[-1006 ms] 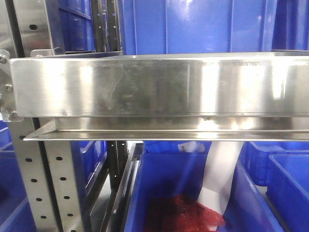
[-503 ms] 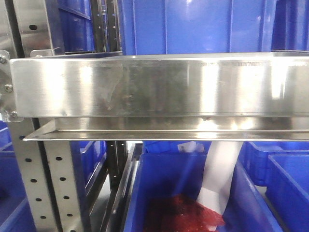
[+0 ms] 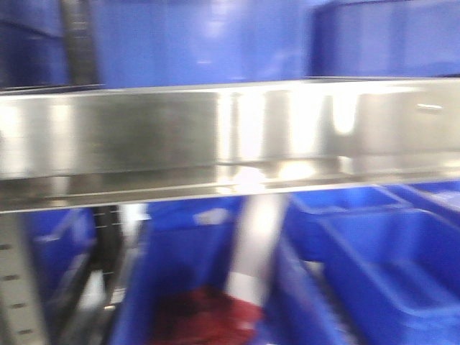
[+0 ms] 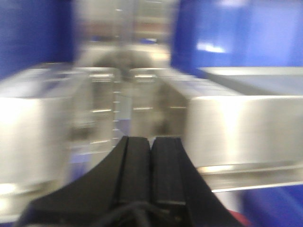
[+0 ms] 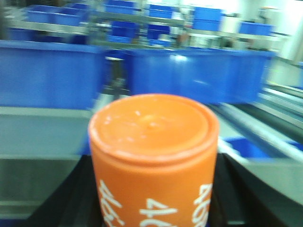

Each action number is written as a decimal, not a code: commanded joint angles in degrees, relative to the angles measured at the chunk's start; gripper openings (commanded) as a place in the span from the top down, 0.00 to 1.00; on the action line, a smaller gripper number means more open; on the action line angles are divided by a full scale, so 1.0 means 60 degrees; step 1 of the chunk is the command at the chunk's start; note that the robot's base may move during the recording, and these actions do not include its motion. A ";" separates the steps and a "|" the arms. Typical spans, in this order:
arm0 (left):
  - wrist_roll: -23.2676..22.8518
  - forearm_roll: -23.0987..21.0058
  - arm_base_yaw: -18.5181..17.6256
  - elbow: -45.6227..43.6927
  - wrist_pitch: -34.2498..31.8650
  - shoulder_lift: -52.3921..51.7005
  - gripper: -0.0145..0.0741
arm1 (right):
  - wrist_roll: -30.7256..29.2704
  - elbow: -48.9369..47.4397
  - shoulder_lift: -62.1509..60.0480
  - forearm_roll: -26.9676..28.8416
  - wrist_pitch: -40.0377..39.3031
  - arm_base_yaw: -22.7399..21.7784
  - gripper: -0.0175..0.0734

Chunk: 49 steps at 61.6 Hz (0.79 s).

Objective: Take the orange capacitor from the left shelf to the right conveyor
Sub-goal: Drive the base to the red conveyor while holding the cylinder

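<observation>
The orange capacitor, with white "4680" print, fills the right wrist view, upright between the black fingers of my right gripper, which is shut on it. My left gripper is shut and empty, its black pads pressed together, pointing at the gap between two steel-fronted shelf sections. The front view is blurred and shows the left shelf's shiny lip across the frame. The right conveyor is out of view. Neither gripper shows in the front view.
Blue plastic bins stand above the shelf and below it. One lower bin holds red material and a white strip. Behind the capacitor are more blue bins and steel rails.
The front view has swung to the right: the shelf lip and bins shifted left and the picture is now motion-blurred. The perforated upright at left has nearly left the frame.
</observation>
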 commanded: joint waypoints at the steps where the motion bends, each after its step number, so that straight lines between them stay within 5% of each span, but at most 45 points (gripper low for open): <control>1: -0.0016 -0.0017 -0.0059 -0.0036 -0.0847 -0.0112 0.98 | -0.0033 -0.0266 0.0125 -0.0055 -0.0822 -0.0073 0.74; 49: -0.0016 -0.0017 -0.0042 -0.0036 -0.0847 -0.0112 0.98 | -0.0033 -0.0266 0.0125 -0.0055 -0.0822 -0.0073 0.74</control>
